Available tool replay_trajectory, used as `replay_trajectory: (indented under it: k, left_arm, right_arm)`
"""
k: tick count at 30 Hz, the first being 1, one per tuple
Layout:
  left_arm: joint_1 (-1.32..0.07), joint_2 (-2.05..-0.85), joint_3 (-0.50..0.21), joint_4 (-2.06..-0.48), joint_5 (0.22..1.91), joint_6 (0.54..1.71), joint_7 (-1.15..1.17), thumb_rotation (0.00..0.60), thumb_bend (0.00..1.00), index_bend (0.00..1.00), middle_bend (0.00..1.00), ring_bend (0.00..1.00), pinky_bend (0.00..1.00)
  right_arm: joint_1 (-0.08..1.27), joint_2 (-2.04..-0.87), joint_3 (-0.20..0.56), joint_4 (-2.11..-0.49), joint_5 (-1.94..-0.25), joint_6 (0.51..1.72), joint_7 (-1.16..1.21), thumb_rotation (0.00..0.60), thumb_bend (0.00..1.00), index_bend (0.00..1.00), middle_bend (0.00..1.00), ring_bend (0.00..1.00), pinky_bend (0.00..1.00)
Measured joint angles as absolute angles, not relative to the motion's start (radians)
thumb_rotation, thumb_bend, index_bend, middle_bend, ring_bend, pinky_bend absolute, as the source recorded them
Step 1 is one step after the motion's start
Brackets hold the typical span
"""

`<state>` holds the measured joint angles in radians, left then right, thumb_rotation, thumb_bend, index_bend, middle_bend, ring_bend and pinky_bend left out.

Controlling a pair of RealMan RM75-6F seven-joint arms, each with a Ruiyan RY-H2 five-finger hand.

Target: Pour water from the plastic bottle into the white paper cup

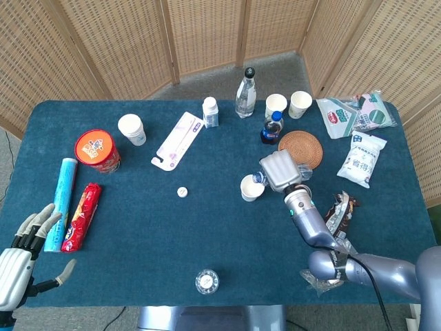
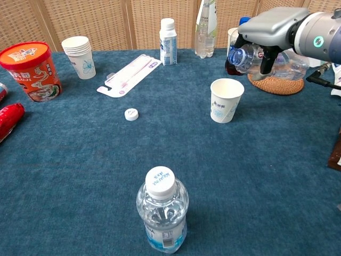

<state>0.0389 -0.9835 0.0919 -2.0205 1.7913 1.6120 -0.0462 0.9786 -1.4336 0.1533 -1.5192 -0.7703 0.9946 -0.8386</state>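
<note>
gripping uncapped plastic bottle (image 2: 266, 57), right hand (image 2: 269, 24); white paper cup (image 2: 226, 100) print unreadable.

We see a deep blue tablecloth (image 2: 80, 176) under a white paper cup (image 2: 226, 100) with a faint blue print. Our silver-grey right hand (image 2: 269, 24) grips a clear plastic bottle (image 2: 266, 60). The noodle tub (image 2: 27, 71) is orange-red, the coaster (image 1: 301, 149) woven tan.

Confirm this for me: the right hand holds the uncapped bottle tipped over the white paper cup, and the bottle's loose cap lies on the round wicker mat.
One thing is off. The right hand does hold the uncapped bottle tipped over the white paper cup, but the cap lies on the blue tablecloth, left of the cup, not on the wicker mat. The chest view shows it.
</note>
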Motion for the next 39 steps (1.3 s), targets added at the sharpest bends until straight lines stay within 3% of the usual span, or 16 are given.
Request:
replay_trajectory:
  k: [39]
  left_arm:
    - [0.047, -1.001, 0.096, -1.958, 1.783, 1.634, -0.117, 0.442, 0.39, 0.05, 0.02, 0.00, 0.00]
  right_arm:
    - [1.036, -1.532, 0.096, -1.503, -0.666, 1.151, -1.174, 0.600, 0.34, 0.60, 0.66, 0.56, 0.54]
